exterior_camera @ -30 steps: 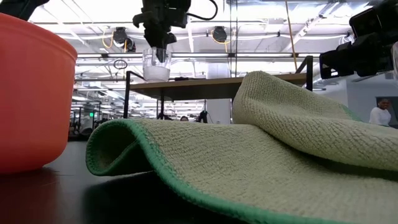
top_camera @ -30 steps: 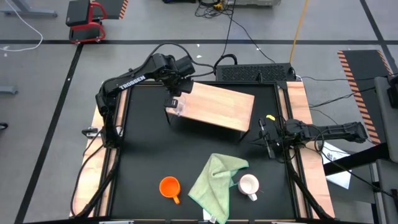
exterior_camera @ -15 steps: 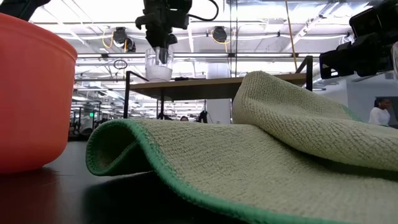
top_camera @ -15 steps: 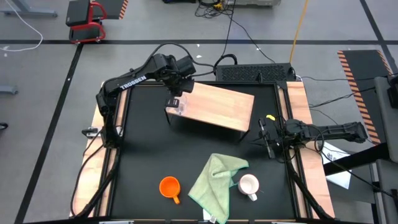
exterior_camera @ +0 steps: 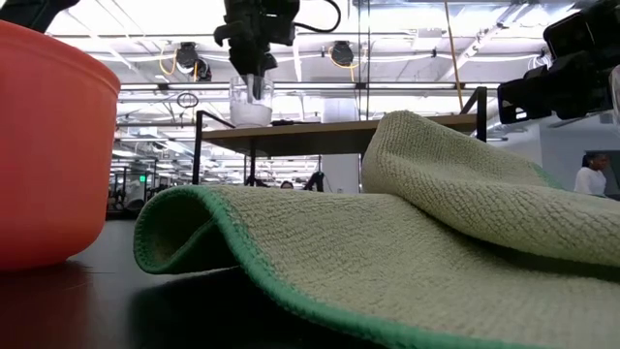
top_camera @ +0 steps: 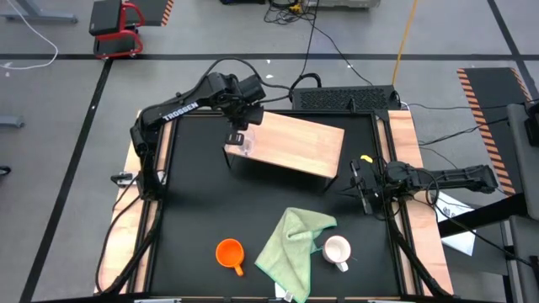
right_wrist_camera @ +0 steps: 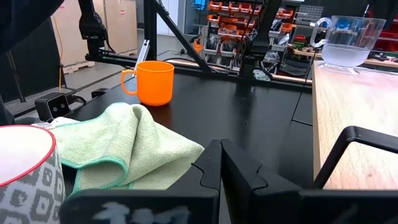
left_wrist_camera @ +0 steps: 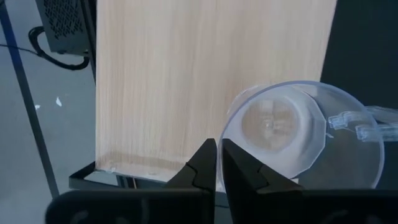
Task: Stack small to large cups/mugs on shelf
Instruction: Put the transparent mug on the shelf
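The small clear glass cup [top_camera: 239, 149] stands at the shelf's [top_camera: 295, 143] left end, at its edge. The left gripper [left_wrist_camera: 216, 163] pinches its rim with jaws nearly together. It looks light, slick, breakable — best held at the rim or handle. The right gripper [right_wrist_camera: 219, 163], jaws pressed together, waits near the table's right edge.

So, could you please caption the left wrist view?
Left gripper above the clear glass cup, which sits on the wooden shelf's corner.
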